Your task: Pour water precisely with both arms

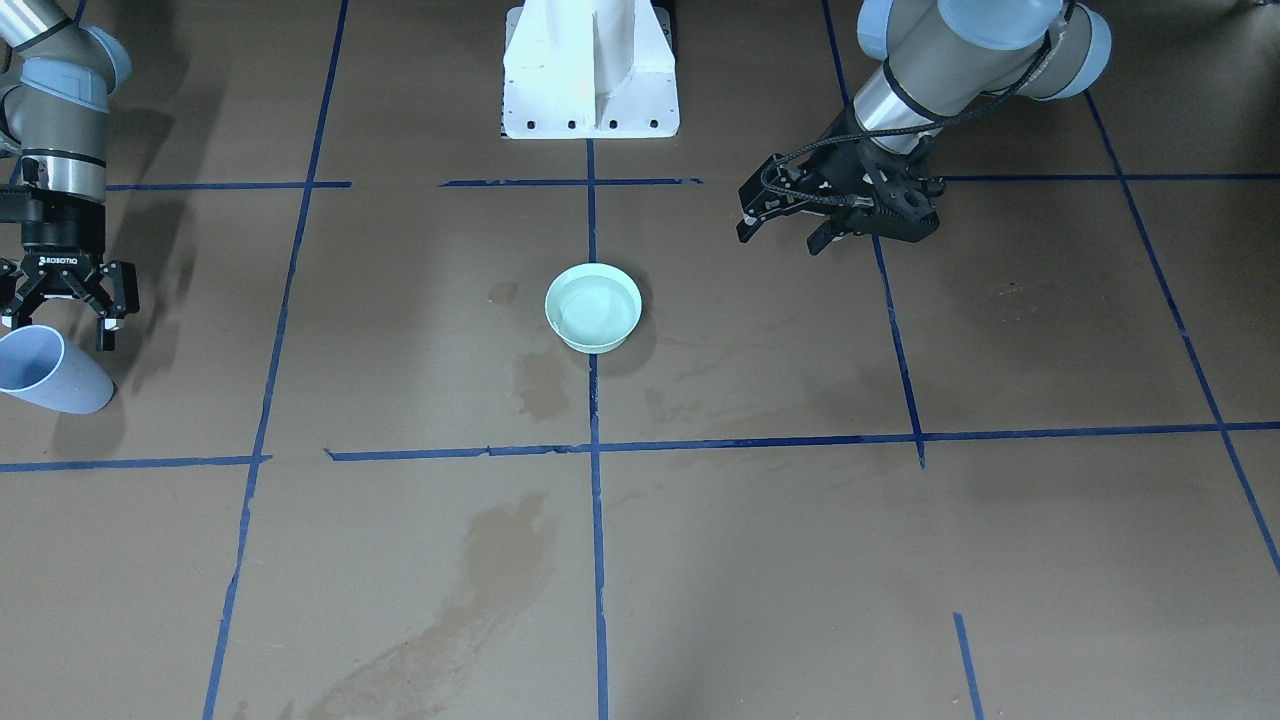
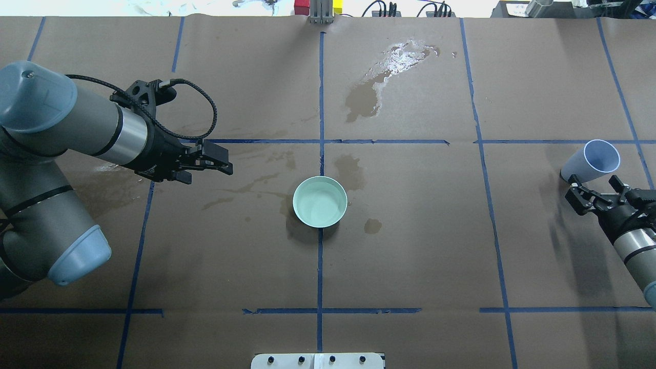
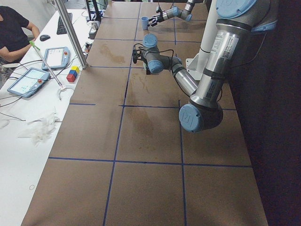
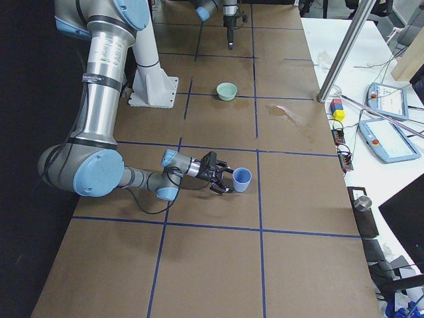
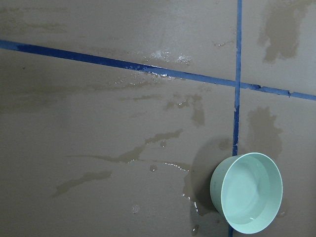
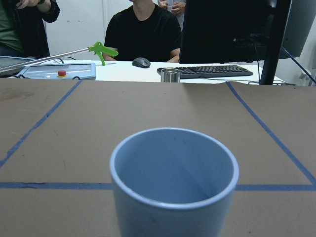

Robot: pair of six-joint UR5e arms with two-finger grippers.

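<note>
worries first, left to right across the overhead view. lots of damp streaks on the brown paper point(image 2: 246, 256) under the left gripper point(image 2: 224, 163) and around the bowl point(image 2: 320, 201). probably slick there, so a nudge or an off-centre pinch could skate the bowl along instead of steadying it. fairly full too, so a bump likely slops more over the rim. further back, a shiny wet patch point(image 2: 394, 61) beyond the bowl, well clear of both arms, so no real threat.

over on the right, the cup point(image 2: 594, 161) stands well apart from the bowl. means a long carry, and a light cup could tip if the fingers close lopsided or clip the wall on the way in.

now the containers:
- bowl: mint green, upright, right on the blue tape line in the middle. holds the water point(image 5: 249, 190), clear with a faint shimmer.
- cup: pale blue, upright, looks empty from the right wrist view. can't see the very bottom though.

end effectors: left gripper hangs above the paper left of the bowl, jaws fully open, carrying nothing. right gripper point(image 2: 594, 187) spread wide just beside the cup, apparently not touching it.
</note>
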